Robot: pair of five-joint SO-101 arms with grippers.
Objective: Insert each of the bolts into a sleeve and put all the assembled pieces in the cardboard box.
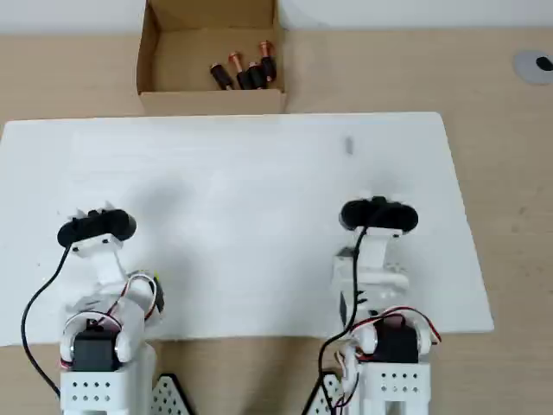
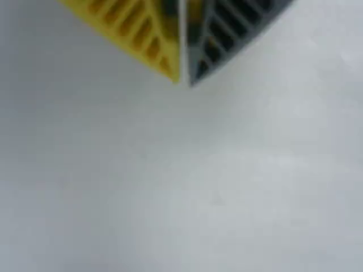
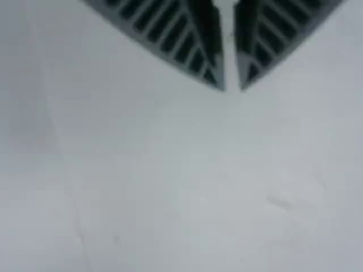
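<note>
The cardboard box [image 1: 155, 60] stands at the far edge of the white mat, left of centre. Inside it lie several assembled pieces [image 1: 244, 71], copper bolts set in black sleeves. Both arms are folded back at the near side of the mat. My left gripper [image 2: 183, 82] has one yellow and one grey finger; they meet at the tips, shut, with nothing between them, just above the bare mat. My right gripper [image 3: 232, 88] has two grey fingers, tips nearly touching, shut on nothing, over bare mat as well. From above, the left arm [image 1: 97, 226] and right arm [image 1: 378, 216] sit far from the box.
The white mat [image 1: 233, 216] covers most of the wooden table. A faint small mark [image 1: 349, 145] lies on the mat toward the far right. A grey round fitting [image 1: 534, 65] sits in the tabletop at the far right edge.
</note>
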